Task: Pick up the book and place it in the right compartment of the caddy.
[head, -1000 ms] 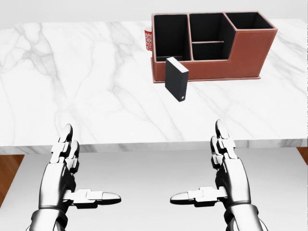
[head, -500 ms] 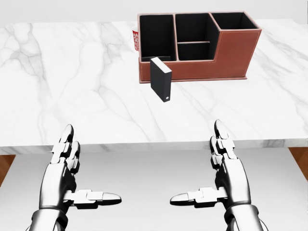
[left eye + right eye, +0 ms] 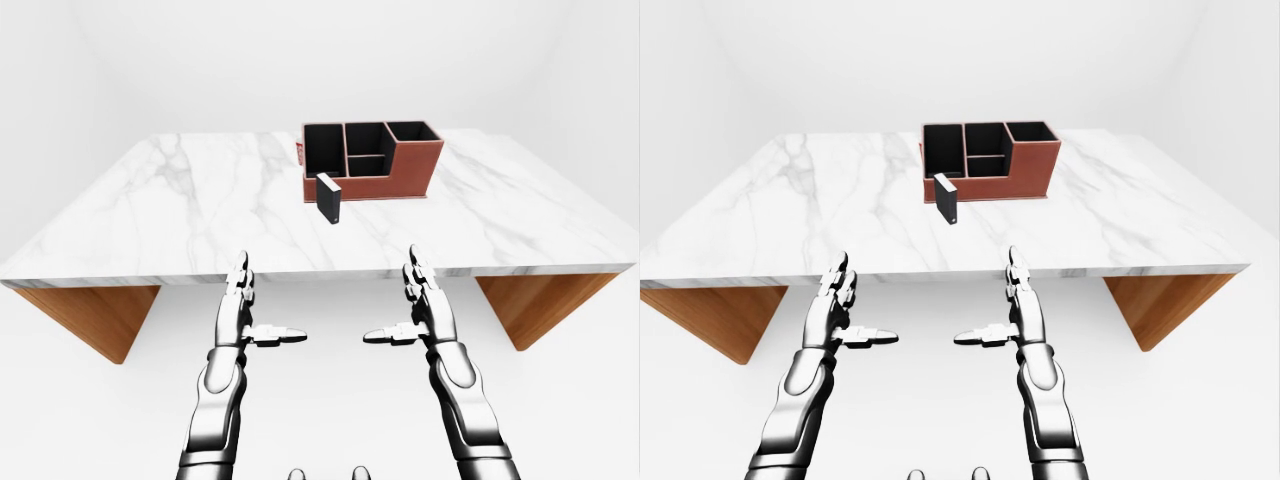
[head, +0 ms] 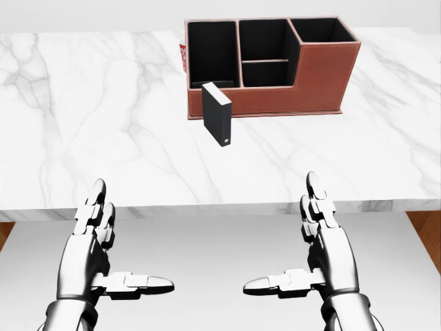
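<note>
A black book stands upright on the white marble table, just below the left end of the brown caddy. The caddy has black compartments; its right compartment is empty. My left hand and right hand are both open and empty, held below the table's near edge, well apart from the book.
A red-and-white patterned cup is partly hidden behind the caddy's left end. The table has wooden supports under each end. The floor and walls are plain white.
The whole picture has shifted: the caddy and book slid left in the head view, so the camera has moved right. My hands keep the same open pose.
</note>
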Robot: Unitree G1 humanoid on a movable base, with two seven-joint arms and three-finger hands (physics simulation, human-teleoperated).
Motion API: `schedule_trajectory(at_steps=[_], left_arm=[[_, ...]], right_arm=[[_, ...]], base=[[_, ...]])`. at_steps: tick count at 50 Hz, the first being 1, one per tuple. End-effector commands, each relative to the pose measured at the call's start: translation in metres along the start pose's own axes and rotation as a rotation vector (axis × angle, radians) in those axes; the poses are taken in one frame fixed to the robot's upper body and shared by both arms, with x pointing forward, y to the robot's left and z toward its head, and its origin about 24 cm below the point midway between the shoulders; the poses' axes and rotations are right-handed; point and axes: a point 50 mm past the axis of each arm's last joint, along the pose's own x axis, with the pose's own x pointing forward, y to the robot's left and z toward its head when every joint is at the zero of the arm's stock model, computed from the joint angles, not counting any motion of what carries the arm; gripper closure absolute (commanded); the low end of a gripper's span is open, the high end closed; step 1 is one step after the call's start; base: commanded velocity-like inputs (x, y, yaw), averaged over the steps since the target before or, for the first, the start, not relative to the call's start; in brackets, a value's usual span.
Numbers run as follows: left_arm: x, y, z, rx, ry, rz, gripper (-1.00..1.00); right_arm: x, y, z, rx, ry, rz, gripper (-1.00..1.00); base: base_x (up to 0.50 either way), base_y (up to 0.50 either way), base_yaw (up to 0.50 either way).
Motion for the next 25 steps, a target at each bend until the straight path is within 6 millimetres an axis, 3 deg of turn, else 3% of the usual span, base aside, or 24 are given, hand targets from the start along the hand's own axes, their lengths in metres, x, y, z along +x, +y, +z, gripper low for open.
schedule_trajectory(at_steps=[1, 25], left_arm=[[-0.0003, 0.0003, -0.0003, 0.0, 0.001, 0.001, -1.0], [0.0, 0.0002, -0.0009, 0.001, 0.004, 0.001, -1.0]], right_arm=[[0.0001, 0.0003, -0.0003, 0.0, 0.0, 0.003, -1.0], [0.0002, 0.0012, -0.0018, -0.005, 0.007, 0.007, -1.0]], base=[[0.0, 0.0, 0.0], [0.0, 0.0, 0.0]])
